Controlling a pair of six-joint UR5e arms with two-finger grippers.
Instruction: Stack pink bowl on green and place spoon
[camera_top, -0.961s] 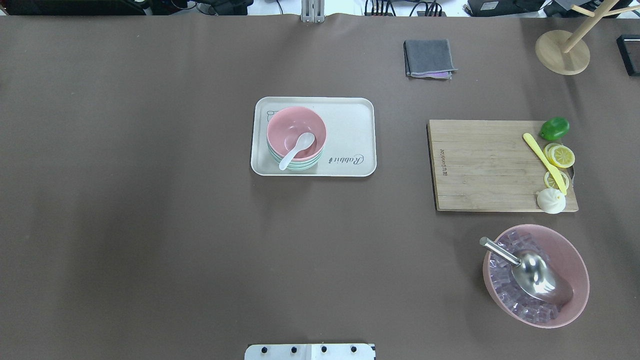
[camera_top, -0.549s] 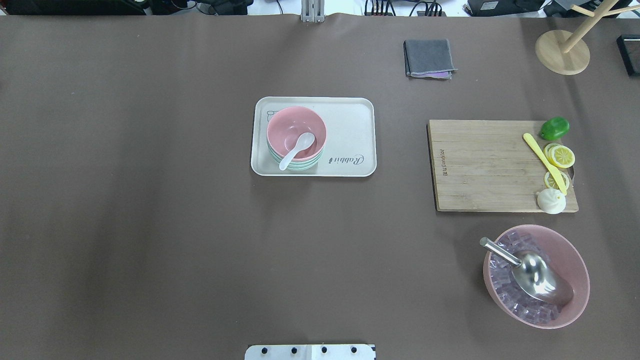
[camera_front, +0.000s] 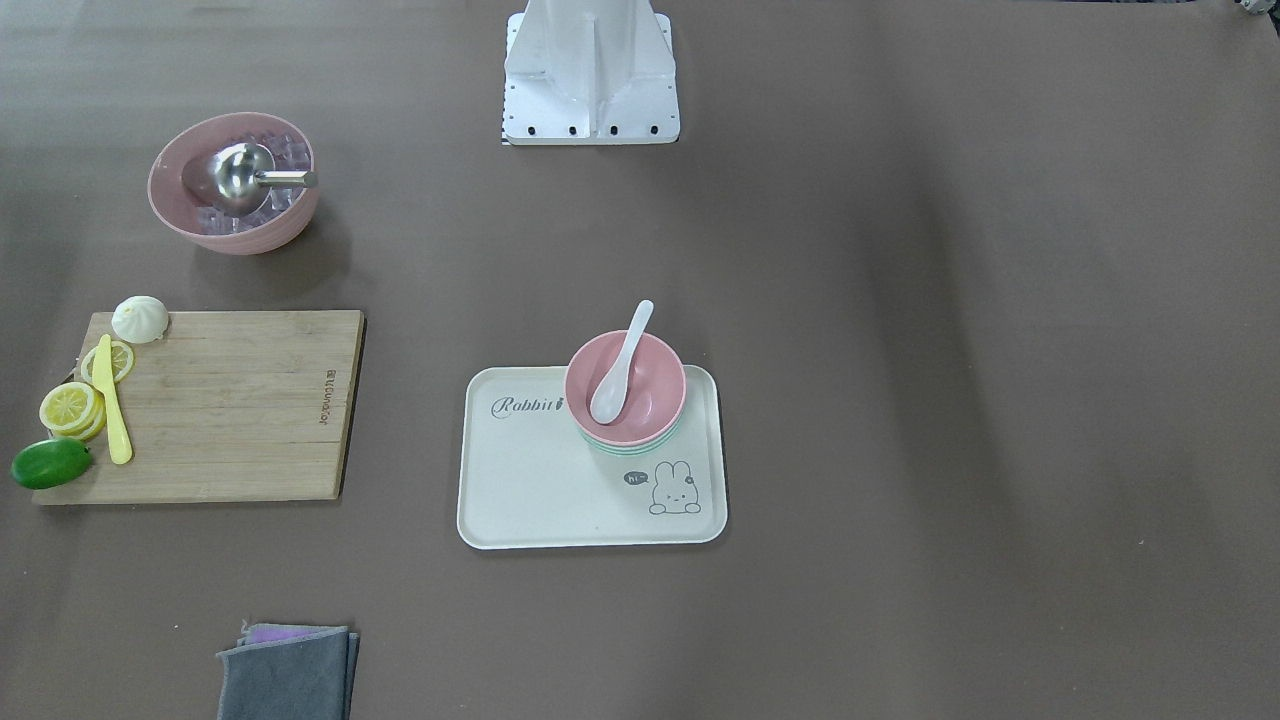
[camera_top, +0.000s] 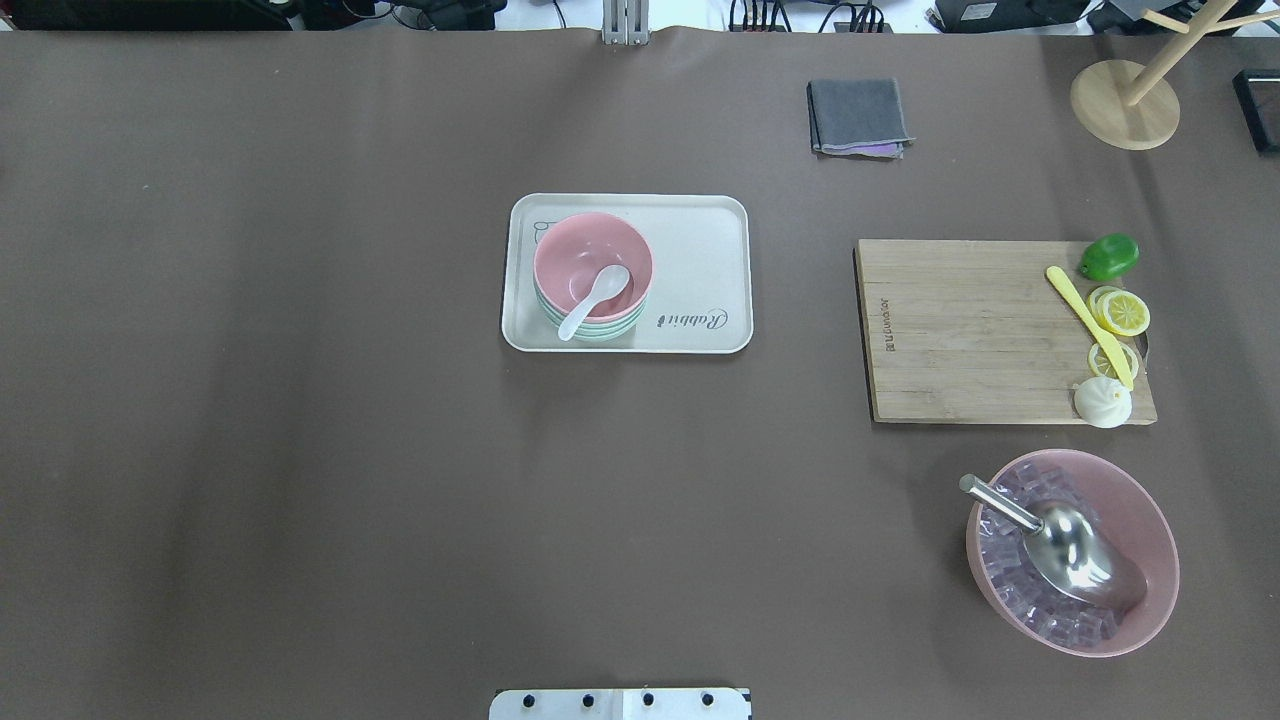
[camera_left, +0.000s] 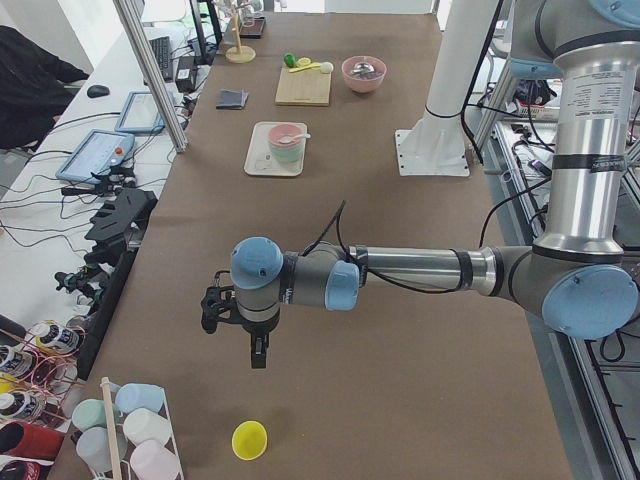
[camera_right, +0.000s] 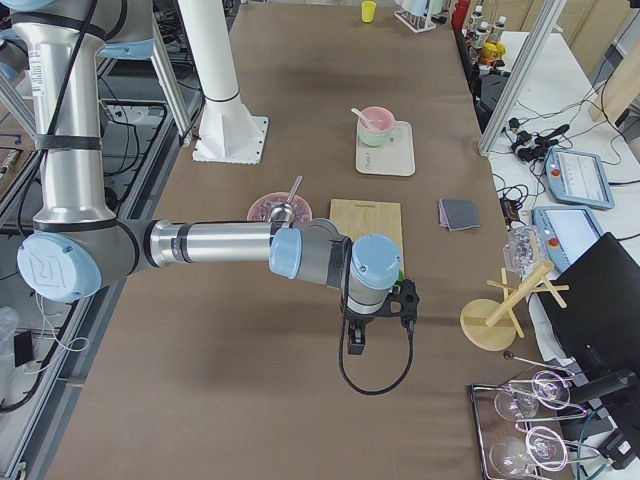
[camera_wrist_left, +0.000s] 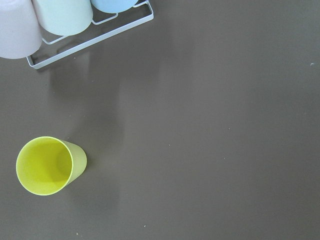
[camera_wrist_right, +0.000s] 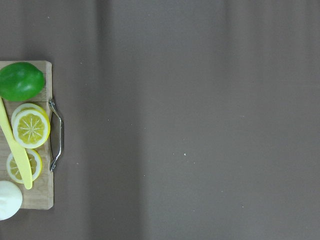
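Observation:
The pink bowl (camera_top: 575, 248) sits nested on top of the mint-green bowl stack (camera_top: 600, 331) on the left part of a cream tray (camera_top: 700, 250). The white spoon (camera_top: 595, 299) lies in the pink bowl with its scoop inside and its handle over the rim. The front-facing view shows the same pink bowl (camera_front: 652, 385), spoon (camera_front: 620, 368) and green rims (camera_front: 630, 448). The left gripper (camera_left: 256, 355) hangs over the table's far left end, and the right gripper (camera_right: 356, 345) hangs beyond the cutting board. Both are far from the tray. I cannot tell whether either is open or shut.
A wooden cutting board (camera_top: 970, 330) holds a lime (camera_top: 1108, 256), lemon slices, a yellow knife and a bun. A larger pink bowl (camera_top: 1152, 520) holds a metal scoop and clear cubes. A grey cloth (camera_top: 858, 115) and a wooden stand (camera_top: 1125, 105) lie at the back. A yellow cup (camera_left: 249, 439) stands below the left gripper.

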